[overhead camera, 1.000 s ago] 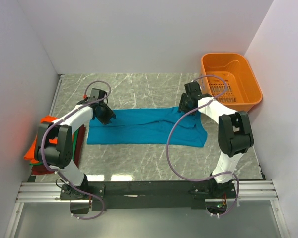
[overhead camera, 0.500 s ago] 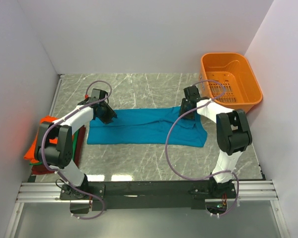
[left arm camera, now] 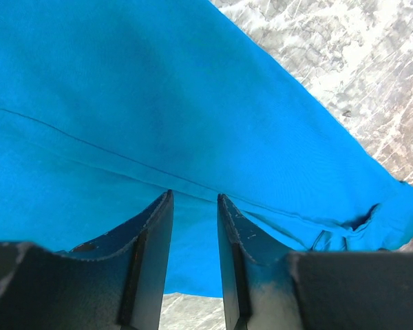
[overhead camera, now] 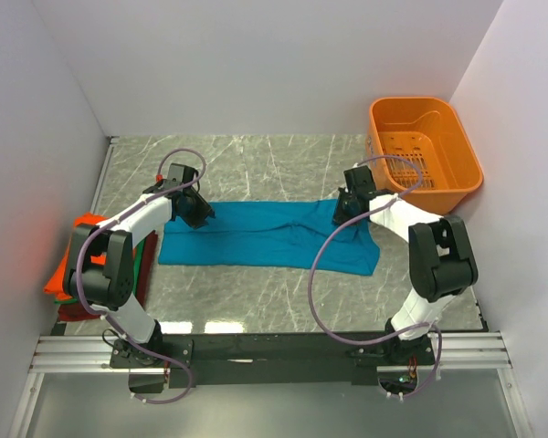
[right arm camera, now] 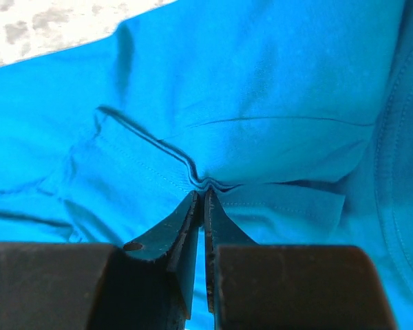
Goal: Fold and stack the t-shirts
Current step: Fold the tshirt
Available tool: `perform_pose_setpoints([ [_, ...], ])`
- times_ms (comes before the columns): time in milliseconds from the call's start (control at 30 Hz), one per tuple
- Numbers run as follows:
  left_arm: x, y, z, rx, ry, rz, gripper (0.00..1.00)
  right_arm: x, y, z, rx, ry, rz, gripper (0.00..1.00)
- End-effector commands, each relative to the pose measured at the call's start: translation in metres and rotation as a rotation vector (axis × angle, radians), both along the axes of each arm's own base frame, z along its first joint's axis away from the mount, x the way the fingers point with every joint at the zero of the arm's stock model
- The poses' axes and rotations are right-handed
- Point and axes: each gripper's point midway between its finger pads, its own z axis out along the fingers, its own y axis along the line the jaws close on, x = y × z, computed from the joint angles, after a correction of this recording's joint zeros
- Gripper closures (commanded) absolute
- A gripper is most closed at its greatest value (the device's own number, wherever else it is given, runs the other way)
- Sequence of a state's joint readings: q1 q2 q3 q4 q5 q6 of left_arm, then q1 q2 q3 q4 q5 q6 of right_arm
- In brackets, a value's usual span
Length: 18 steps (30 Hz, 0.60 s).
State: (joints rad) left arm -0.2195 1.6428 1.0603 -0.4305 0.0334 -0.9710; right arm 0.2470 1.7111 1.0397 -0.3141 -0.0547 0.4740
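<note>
A teal-blue t-shirt (overhead camera: 256,233) lies spread flat across the middle of the table. My left gripper (overhead camera: 197,213) hovers above its far left part. In the left wrist view that gripper (left arm camera: 194,197) is open, its fingers (left arm camera: 155,234) a narrow gap apart over the cloth (left arm camera: 158,89) beside a seam. My right gripper (overhead camera: 346,211) is at the shirt's far right edge. Seen from the right wrist, it (right arm camera: 203,194) is shut on a small puckered fold of the teal cloth (right arm camera: 261,82). Folded t-shirts, orange (overhead camera: 84,223), green (overhead camera: 147,252) and dark red (overhead camera: 73,310), are stacked at the left edge.
An orange plastic basket (overhead camera: 426,146) stands at the back right corner. White walls close in the table on the left, back and right. Purple cables loop from both arms over the shirt's ends.
The right gripper has closed onto the shirt's edge, pinching up a fold, and its arm has shifted slightly right. The left gripper has stayed put.
</note>
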Motion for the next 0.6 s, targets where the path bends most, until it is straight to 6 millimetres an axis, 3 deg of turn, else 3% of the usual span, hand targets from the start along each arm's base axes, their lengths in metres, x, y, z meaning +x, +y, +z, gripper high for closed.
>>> perform_pose_setpoints([
  [0, 0.002, -0.002, 0.009, -0.007, -0.030, -0.005, 0.63, 0.007, 0.005, 0.025, 0.036, -0.082, 0.002, 0.88],
  [233, 0.002, -0.002, 0.010, -0.006, -0.031, -0.004, 0.63, -0.001, 0.009, 0.029, 0.051, -0.097, 0.021, 0.86],
  [333, 0.001, -0.002, 0.009, -0.006, -0.031, -0.004, 0.63, -0.006, 0.008, 0.026, 0.041, -0.088, 0.024, 0.77],
  [367, 0.002, -0.002, 0.010, -0.004, -0.033, -0.004, 0.63, -0.008, 0.007, 0.025, 0.034, -0.085, 0.023, 0.69],
  [567, 0.001, -0.002, 0.008, -0.002, -0.027, -0.005, 0.64, -0.012, -0.006, 0.025, -0.042, -0.095, -0.016, 0.55],
])
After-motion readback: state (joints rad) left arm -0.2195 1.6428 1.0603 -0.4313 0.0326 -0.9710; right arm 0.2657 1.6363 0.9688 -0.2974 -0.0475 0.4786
